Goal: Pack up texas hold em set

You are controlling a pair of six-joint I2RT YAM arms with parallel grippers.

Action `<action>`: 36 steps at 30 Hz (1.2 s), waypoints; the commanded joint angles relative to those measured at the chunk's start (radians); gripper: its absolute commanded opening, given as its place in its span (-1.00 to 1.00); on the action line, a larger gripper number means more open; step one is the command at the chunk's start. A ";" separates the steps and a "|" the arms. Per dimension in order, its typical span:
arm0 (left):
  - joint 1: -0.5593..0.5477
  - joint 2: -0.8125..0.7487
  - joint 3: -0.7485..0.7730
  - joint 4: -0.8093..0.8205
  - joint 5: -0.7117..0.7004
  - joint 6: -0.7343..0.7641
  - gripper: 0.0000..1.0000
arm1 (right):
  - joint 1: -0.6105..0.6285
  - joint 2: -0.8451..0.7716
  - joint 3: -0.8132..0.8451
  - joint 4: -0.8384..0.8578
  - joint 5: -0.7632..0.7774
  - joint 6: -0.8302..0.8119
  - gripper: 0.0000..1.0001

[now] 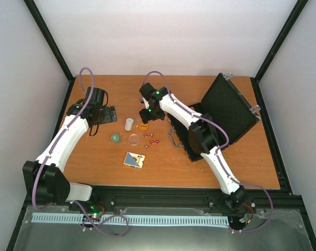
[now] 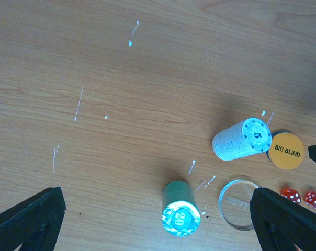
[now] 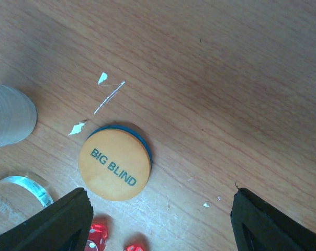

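Just ahead of the black right hand (image 3: pixel 160 217) lies an orange disc (image 3: pixel 114 164) lettered in dark blue, with a blue chip (image 3: pixel 145 144) edging out beneath it. By the black left hand (image 2: pixel 155 225) are a teal stack (image 2: pixel 181 209) marked 20, a white stack (image 2: pixel 241 140) marked 5, and red dice (image 2: pixel 291 195) with white pips, on a brown wood-grain tabletop (image 2: pixel 121 78).

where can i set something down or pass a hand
Bare wood at the back of the table, and between the card deck and the case. Crowded middle: white stack, teal stack, clear disc, orange disc, dice.
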 commanded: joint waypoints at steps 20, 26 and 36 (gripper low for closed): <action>0.002 -0.021 -0.009 0.013 0.033 -0.013 1.00 | 0.079 0.088 0.078 -0.057 0.091 0.012 0.47; 0.001 -0.025 -0.018 0.016 0.035 -0.010 0.99 | 0.082 0.108 0.083 -0.050 0.084 0.002 0.48; 0.001 -0.017 -0.020 0.021 0.031 -0.006 0.99 | 0.089 0.134 0.106 -0.041 0.074 -0.020 0.49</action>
